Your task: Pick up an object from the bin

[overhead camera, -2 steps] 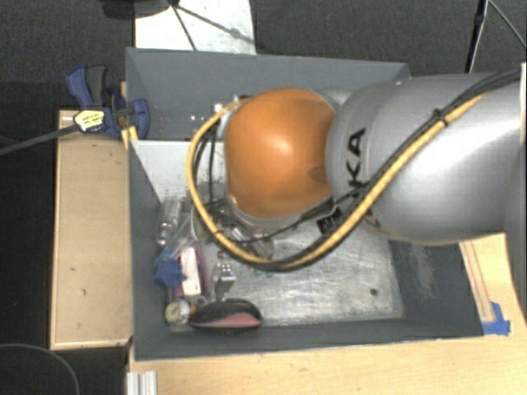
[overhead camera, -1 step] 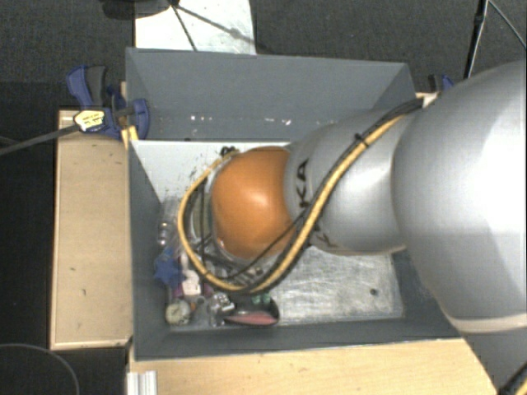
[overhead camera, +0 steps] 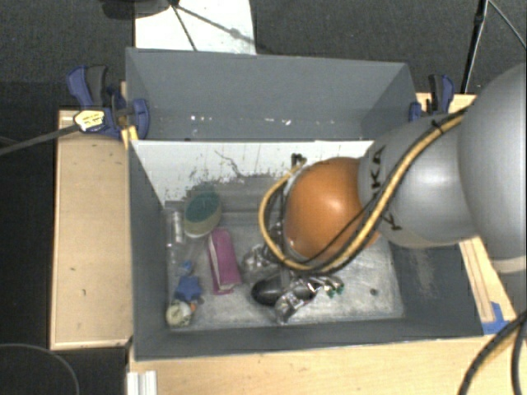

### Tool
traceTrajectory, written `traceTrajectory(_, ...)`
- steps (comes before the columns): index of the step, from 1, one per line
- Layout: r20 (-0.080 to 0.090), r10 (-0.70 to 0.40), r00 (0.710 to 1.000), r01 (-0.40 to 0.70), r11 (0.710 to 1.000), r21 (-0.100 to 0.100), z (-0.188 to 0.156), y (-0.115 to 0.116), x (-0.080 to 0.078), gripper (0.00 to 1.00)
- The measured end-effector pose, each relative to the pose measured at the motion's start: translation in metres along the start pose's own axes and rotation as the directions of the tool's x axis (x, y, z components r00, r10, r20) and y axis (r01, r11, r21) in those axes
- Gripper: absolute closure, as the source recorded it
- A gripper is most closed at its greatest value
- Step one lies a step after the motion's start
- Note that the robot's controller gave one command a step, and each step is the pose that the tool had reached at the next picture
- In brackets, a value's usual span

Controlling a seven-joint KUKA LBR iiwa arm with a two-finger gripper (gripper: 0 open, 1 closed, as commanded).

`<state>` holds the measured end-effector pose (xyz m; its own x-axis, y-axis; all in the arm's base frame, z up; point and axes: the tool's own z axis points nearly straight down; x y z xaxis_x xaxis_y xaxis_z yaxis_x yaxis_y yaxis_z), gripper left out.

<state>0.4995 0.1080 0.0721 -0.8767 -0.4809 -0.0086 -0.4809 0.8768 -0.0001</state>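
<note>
Reaching in from the right, my gripper (overhead camera: 290, 296) sits low near the front of the bin (overhead camera: 247, 89), just beside a small black rounded thing (overhead camera: 264, 291) on the floor. I cannot tell whether my hand is open or closed; my orange wrist cover (overhead camera: 325, 208) hides much of it. A pink oblong block (overhead camera: 222, 260) lies to the left, with a blue piece (overhead camera: 188, 287) beyond.

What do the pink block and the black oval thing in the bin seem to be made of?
The pink block looks like smooth plastic: even colour, straight edges. The black oval thing may be rubber or plastic: dull, rounded surface; I cannot tell which.
</note>
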Motion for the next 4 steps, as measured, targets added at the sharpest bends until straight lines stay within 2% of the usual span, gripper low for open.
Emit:
traceTrajectory(1, 0.008, 0.003, 1.0, -0.003, 1.0, 0.001, -0.002, 0.002, -0.003, 1.0)
traceTrajectory(2, -0.003, 0.006, 1.0, -0.006, 1.0, 0.0, 0.0, 0.002, 0.0, 0.0)
traceTrajectory(3, 0.003, 0.051, 0.999, -0.051, 0.999, 0.004, -0.001, -0.105, -0.025, 0.0)
traceTrajectory(4, 0.005, 0.05, 0.999, -0.05, 0.999, 0.004, -0.003, -0.102, -0.026, 1.0)
